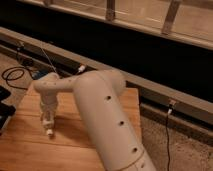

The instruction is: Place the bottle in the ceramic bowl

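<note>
My gripper (48,126) points straight down at the left part of the wooden table (30,145), at the end of the thick white arm (107,115). Its fingers are shut, and a small white fingertip shows, just above the wood. The ceramic bowl is hidden behind the arm.
A black cable loop (14,75) lies on the ground at the left. A dark object (4,112) sits at the table's left edge. A long metal ledge (165,95) runs behind the table, with a thin cable (167,130) hanging over gravel on the right.
</note>
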